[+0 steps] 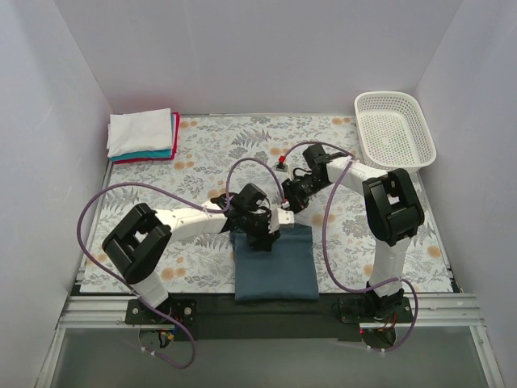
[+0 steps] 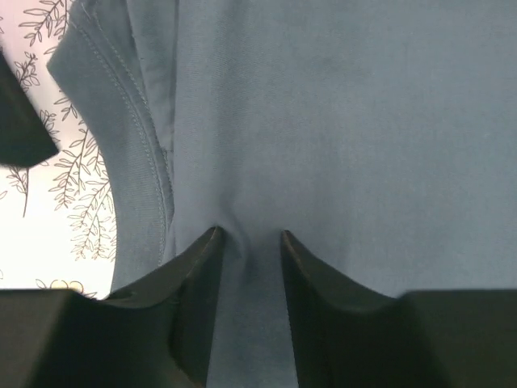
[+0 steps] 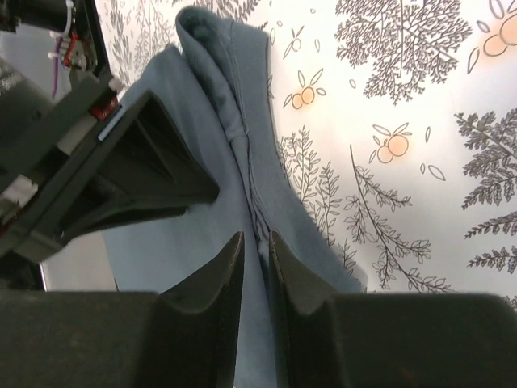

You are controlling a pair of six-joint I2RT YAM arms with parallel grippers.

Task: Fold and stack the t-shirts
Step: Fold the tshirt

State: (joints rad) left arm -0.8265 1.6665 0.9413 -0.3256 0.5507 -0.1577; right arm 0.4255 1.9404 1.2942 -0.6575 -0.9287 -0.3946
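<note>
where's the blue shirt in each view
top external: blue shirt bottom centre, at the near edge
left wrist: blue shirt fills nearly the whole frame
right wrist: blue shirt bunched strip, upper left to bottom centre
shared landmark: floral tablecloth beside it

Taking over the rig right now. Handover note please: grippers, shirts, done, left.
Left gripper: closing on the blue shirt, at a fold in its cloth.
Right gripper: slightly open above an edge of the same shirt, close beside the left gripper.
Blue shirt: a compact rectangle at the near edge, between the arm bases.
Folded stack: white, teal and red shirts, in the far-left corner.
Basket: far-right corner.
Done: three shirts folded and stacked, and the blue one mostly folded.
Left: probably finish the blue shirt's fold, then carry it to the stack.
</note>
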